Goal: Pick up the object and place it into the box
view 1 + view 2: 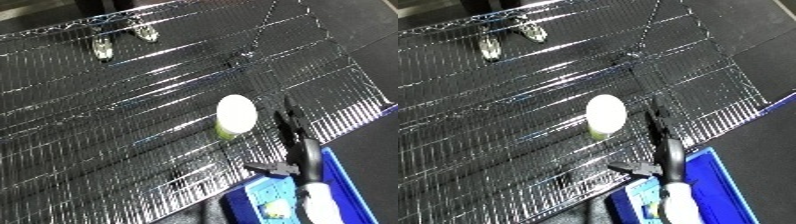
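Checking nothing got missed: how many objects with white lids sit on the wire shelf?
1: a white-lidded container stands mid-shelf on the wire shelf, just left of the right hand. No others are visible.

right hand [298,145]: fingers straight, extended forward, thumb out to the side | forearm entering from lower edge

No legible text, labels, brand marks or nos. in either view. White-lidded container [236,115], wire shelf [107,115] and blue bin [348,187] carry no readable markings.
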{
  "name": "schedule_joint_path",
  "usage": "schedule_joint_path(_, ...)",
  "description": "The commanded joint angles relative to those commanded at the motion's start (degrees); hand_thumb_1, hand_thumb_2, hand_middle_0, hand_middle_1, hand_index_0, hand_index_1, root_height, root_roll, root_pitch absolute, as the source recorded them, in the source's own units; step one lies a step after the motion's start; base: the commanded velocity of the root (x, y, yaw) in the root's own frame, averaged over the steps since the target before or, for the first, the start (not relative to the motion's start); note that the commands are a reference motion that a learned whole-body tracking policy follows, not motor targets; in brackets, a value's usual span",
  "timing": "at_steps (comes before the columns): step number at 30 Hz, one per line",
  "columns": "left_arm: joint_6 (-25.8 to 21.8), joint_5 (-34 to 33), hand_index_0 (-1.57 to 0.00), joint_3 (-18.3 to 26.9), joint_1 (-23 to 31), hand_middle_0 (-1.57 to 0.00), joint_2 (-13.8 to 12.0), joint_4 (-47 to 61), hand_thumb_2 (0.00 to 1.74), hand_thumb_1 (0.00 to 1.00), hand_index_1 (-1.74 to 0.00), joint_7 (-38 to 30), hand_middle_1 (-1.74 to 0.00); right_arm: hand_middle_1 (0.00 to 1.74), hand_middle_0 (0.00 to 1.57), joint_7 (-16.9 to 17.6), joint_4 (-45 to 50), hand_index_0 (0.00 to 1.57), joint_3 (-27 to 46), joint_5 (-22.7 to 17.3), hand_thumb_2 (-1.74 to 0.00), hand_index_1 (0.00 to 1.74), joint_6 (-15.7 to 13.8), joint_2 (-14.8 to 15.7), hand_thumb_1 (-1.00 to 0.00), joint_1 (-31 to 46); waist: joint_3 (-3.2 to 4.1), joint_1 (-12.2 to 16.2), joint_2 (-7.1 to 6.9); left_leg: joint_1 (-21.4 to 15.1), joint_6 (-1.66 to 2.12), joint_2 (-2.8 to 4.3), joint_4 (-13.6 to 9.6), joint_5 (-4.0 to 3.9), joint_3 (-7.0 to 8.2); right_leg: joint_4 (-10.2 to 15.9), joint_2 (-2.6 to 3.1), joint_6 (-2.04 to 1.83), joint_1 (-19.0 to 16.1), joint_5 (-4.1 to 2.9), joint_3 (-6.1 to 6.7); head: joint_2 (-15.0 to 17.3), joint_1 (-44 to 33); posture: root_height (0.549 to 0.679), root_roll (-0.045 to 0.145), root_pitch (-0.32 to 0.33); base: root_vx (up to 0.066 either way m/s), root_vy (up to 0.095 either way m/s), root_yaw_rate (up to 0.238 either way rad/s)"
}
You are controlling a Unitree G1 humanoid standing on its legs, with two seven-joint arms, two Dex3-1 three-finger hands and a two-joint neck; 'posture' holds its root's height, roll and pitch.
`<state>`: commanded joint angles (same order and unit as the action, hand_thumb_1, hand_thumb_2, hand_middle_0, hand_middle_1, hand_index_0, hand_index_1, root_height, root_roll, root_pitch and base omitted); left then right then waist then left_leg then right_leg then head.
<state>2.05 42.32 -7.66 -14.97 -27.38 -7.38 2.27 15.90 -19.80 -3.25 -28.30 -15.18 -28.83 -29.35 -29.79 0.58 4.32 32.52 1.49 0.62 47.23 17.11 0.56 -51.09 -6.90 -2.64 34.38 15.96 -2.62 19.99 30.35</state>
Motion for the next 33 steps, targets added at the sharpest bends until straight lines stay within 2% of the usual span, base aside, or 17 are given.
schedule_joint_path(5,0.29,0.38,-1.57,-0.42,-1.33,-1.57,-0.32,0.26,1.74,1.0,-1.74,-0.97,-1.74,0.0,0.0,-0.38,-1.66,0.0,-0.7,-1.5,0.0,0.0,-0.02,-0.56,0.0,-2.88,0.0,-0.61,0.38,1.93,-0.03,-0.1,0.04,-0.23,-0.04,-0.67,0.06,-0.11,2.04,0.05,-0.28,-2.02,0.56,0.622,0.067,0.072,-0.017,-0.009,0.031)
schedule_joint_path(11,0.74,0.71,-1.57,-0.54,-2.45,-1.57,-0.72,0.49,1.74,1.0,-1.74,-1.63,-1.74,0.0,0.0,-1.79,-3.86,0.0,-1.01,-5.37,0.0,0.0,-0.83,-1.03,0.0,-6.13,0.0,-1.45,0.72,4.34,-0.15,-0.34,0.41,-0.33,-0.21,-1.79,0.15,-0.16,4.5,0.21,-0.75,-4.6,1.02,0.618,0.062,0.1,-0.018,-0.026,0.045)
schedule_joint_path(21,1.08,2.0,-1.57,-1.06,-4.53,-1.57,-1.86,1.43,1.74,1.0,-1.74,-2.03,-1.74,0.0,0.0,-1.57,-7.32,0.0,-2.61,-5.24,0.0,0.0,-0.43,-2.62,0.0,-11.62,0.0,-2.55,1.27,8.07,-0.51,-0.84,1.48,-0.18,-0.5,-3.32,0.31,-0.22,8.22,0.42,-1.33,-8.17,2.38,0.612,0.057,0.141,-0.018,-0.018,0.03)
schedule_joint_path(28,1.11,2.84,-1.57,-1.3,-5.56,-1.57,-2.42,2.4,1.74,1.0,-1.74,-1.92,-1.74,0.61,0.55,-1.24,-10.58,0.55,-4.22,-5.5,-0.61,0.61,1.16,-3.24,-0.35,-14.86,0.0,-3.47,1.48,9.97,-0.78,-1.17,2.18,-0.06,-0.99,-4.36,0.5,-0.14,9.97,0.68,-1.81,-9.11,3.21,0.608,0.052,0.161,-0.025,-0.024,0.026)
schedule_joint_path(33,1.28,2.96,-1.57,-1.2,-6.12,-1.57,-2.48,2.7,1.74,1.0,-1.74,-1.91,-1.74,1.04,0.94,-1.37,-12.78,0.94,-5.13,-5.38,-1.04,1.04,2.17,-3.35,-0.6,-16.42,0.0,-3.92,1.47,10.05,-0.75,-1.29,1.84,-0.25,-1.23,-4.19,0.6,0.05,9.91,0.74,-2.1,-9.05,3.95,0.609,0.051,0.165,-0.015,-0.01,0.029)
